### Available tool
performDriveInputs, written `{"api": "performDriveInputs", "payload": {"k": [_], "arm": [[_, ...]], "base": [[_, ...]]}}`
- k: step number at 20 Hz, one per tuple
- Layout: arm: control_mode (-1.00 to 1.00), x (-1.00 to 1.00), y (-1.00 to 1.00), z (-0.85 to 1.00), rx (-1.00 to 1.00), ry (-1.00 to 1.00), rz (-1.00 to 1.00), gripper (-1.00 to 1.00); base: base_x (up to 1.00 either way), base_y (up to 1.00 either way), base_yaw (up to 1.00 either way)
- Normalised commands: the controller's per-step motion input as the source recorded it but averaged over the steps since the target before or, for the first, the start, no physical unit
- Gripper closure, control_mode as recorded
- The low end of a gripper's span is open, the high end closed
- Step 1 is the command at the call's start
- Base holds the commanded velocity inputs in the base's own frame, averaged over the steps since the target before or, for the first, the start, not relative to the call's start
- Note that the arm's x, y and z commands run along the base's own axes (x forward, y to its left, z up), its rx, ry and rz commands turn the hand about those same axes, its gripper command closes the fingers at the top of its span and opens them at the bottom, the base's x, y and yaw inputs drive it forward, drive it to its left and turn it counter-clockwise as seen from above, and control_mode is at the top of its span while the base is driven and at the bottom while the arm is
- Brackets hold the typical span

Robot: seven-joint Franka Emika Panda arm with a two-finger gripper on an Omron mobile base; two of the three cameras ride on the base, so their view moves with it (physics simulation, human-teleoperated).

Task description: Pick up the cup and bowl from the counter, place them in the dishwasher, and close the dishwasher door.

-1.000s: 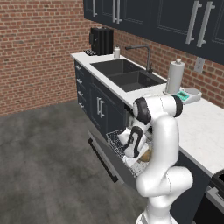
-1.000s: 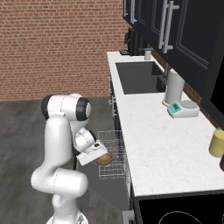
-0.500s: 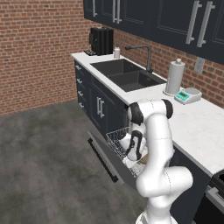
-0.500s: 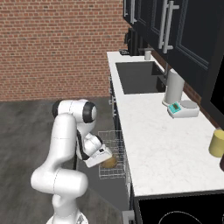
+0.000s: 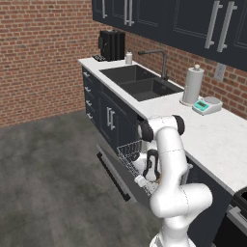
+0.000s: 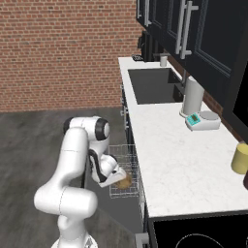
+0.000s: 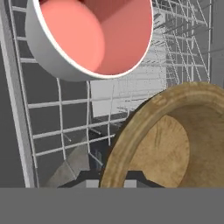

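The olive-brown bowl (image 7: 175, 140) looms close at the lower right of the hand view, and my gripper (image 7: 111, 181) is shut on its near rim. Just beyond it, the white-grey cup (image 7: 87, 39) with a salmon-red inside lies on its side on the white wire rack (image 7: 65, 118). From the right base view, the gripper (image 6: 116, 178) holds the bowl (image 6: 124, 183) low inside the rack (image 6: 121, 150) of the open dishwasher. The dishwasher door (image 5: 113, 171) hangs dropped open below the rack (image 5: 128, 152). The counter (image 5: 212, 140) runs above.
On the counter (image 6: 169, 145) are a sink (image 6: 155, 85), a paper towel roll (image 6: 193, 97), a small teal scale (image 6: 201, 120) and a yellow jar (image 6: 240, 158). A black stove (image 6: 203, 232) is at the near end. Open grey floor (image 5: 48, 169) lies left of the door.
The arm has folded lower and carried the bowl down and deeper into the dishwasher rack. The grip on the bowl has stayed the same.
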Motion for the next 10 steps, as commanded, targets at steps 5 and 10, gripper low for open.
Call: {"api": "performDriveInputs", "payload": {"k": [5, 10], "arm": [[-1.0, 0.32, -0.07, -0.27, 0.0, -0.13, 0.0, 1.0], [-1.0, 0.36, -0.13, -0.01, 0.0, -0.11, 0.0, 1.0]], "base": [[0.0, 0.0, 0.0], [0.0, 0.0, 0.0]]}}
